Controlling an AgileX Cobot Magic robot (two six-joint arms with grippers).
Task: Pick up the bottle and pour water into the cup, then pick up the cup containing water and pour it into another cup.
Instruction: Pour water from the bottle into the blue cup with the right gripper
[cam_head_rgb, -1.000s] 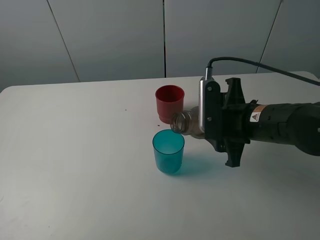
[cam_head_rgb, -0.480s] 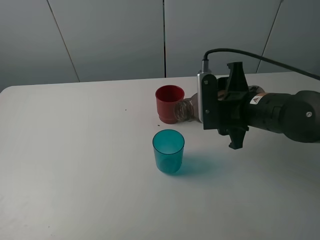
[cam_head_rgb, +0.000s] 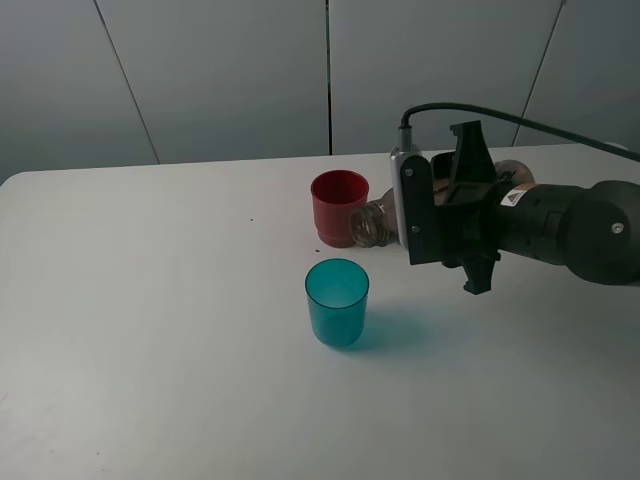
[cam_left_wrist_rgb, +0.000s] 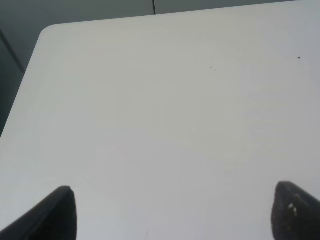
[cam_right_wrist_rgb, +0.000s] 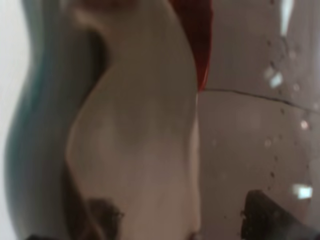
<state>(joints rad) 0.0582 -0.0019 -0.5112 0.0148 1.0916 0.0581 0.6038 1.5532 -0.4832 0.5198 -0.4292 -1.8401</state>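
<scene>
My right claw (cam_head_rgb: 440, 215) stays clamped on the bottle (cam_head_rgb: 372, 224), which lies near level. Its mouth has drawn back from above the teal cup (cam_head_rgb: 337, 302) to that cup's 1 o'clock, beside the red cup (cam_head_rgb: 338, 207). I judge the first pour finished, though the water level is unconfirmed. My left claw (cam_left_wrist_rgb: 175, 215) stands apart, empty.
</scene>
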